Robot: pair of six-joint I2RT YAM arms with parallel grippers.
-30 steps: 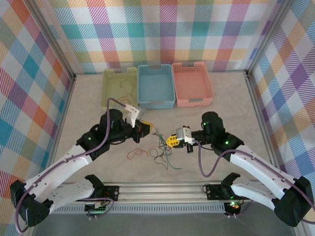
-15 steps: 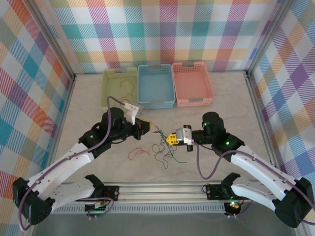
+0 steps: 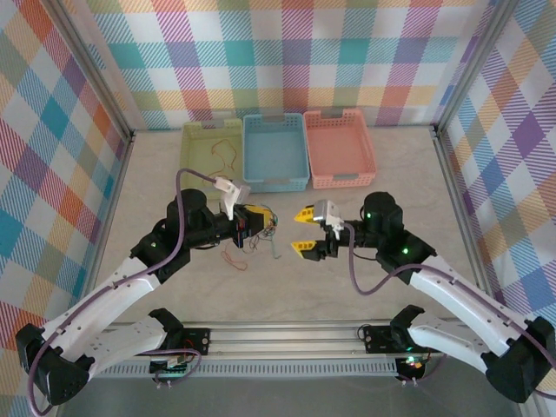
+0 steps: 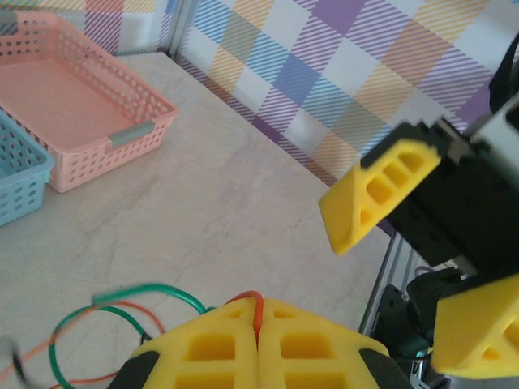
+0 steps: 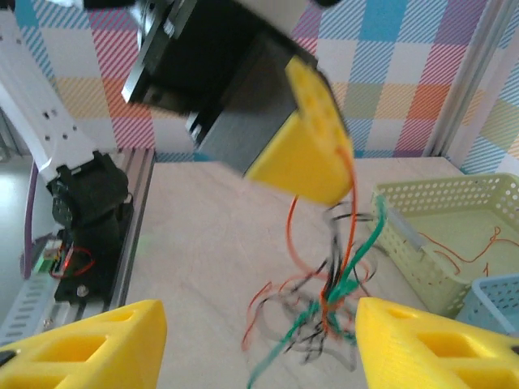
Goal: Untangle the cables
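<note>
From the top camera I take the blue basket [image 3: 275, 182] as my mark. A green basket [image 3: 198, 167] touches its left side and holds one loose orange cable [image 3: 228, 153]. A pink basket [image 3: 343, 180] touches its right side. Blue and pink both show bare floors. Nearer me than the blue basket and a little to its left, the left gripper [image 3: 256, 217] has its fingers pressed together on the cables [image 3: 254, 243] — the tangle hangs from it down to the table. Nearer me than the blue basket's right corner, the right gripper [image 3: 304, 230] stands spread wide, gripping nothing.

Left wrist camera: the left gripper [image 4: 258, 320] is clamped flat on an orange strand. Green and orange cables [image 4: 122, 312] loop out on the side toward the blue basket [image 4: 16, 182]. The pink basket [image 4: 105, 158] sits next to the blue one, its floor bare. The right gripper [image 4: 430, 259] faces me, fingers apart.

Right wrist camera: my right gripper [image 5: 259, 340] is spread with nothing between its fingers. The cables [image 5: 336, 292] dangle from the left gripper [image 5: 312, 150] — orange, green and black together. Beside the blue basket's [image 5: 496, 304] corner, the green basket [image 5: 418, 263] holds the orange cable [image 5: 478, 247].
</note>
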